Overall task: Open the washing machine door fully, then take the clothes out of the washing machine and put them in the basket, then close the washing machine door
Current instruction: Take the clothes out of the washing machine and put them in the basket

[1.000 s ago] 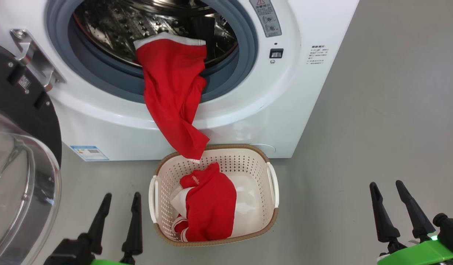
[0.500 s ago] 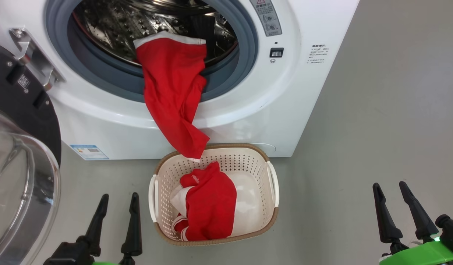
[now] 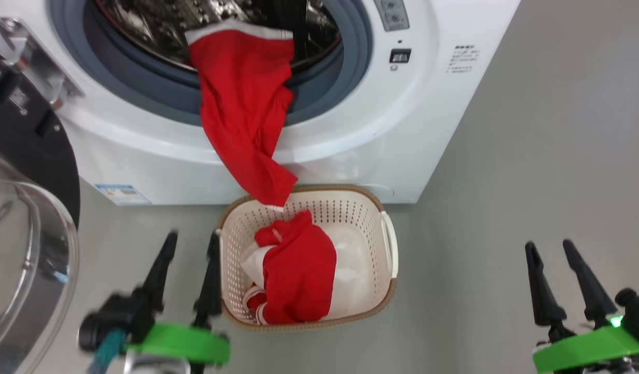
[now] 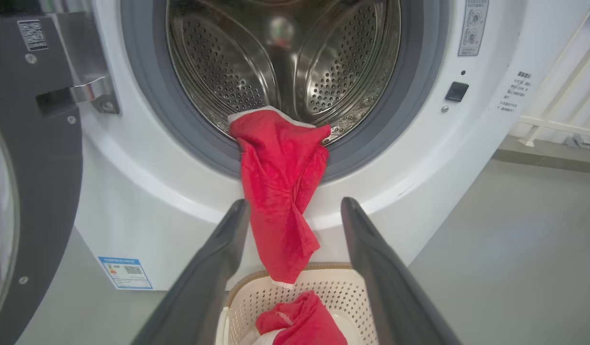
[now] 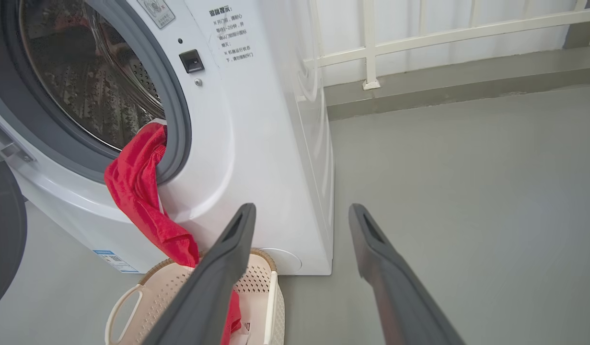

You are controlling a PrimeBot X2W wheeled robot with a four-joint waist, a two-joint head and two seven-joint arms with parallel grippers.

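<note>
Washing machine [image 3: 381,130]: stands on the grey floor [image 3: 506,182]. The washing machine door [image 3: 39,150] is swung wide to the robot's left, with its glass bowl facing out.

Clothes: one red garment [image 3: 244,109] hangs out of the steel drum [image 4: 275,62], over the grey gasket [image 3: 143,88] and down the white front. Its lower end reaches the far rim of the basket [image 3: 345,213]. A second red-and-white garment [image 3: 298,270] lies bundled inside the basket. The basket sits on the floor just in front of the machine.

Left arm: the left gripper [image 3: 192,238] is just beside the basket's left side, fingers pointing towards the machine. It appears blurred in the head view. Its jaws are spread wide and hold nothing. In the head view its inner finger overlaps the basket's left rim, and I cannot tell whether they touch. In the left wrist view the hanging garment sits framed between the two fingers, apart from both.

Right arm: the right gripper [image 3: 548,243] is low at the robot's right, well apart from the basket and over bare floor. Its fingers point forward. It is released and empty. The right wrist view looks past the machine's right front corner.
</note>
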